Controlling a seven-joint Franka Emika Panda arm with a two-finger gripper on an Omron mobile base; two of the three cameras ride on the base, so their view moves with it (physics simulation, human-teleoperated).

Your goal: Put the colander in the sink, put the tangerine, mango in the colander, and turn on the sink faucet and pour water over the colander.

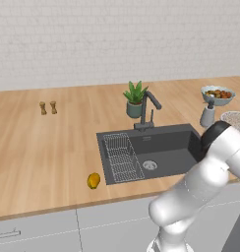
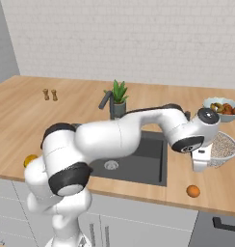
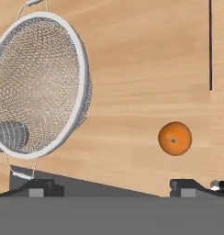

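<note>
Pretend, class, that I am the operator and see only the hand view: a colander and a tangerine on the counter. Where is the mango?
Observer: The mango lies on the counter left of the sink, near the front edge.
Operator: Is anything in the sink?
Observer: A flat wire rack lies in its left part.
Operator: What stands near the colander?
Observer: A bowl of fruit sits just behind the colander.
</note>
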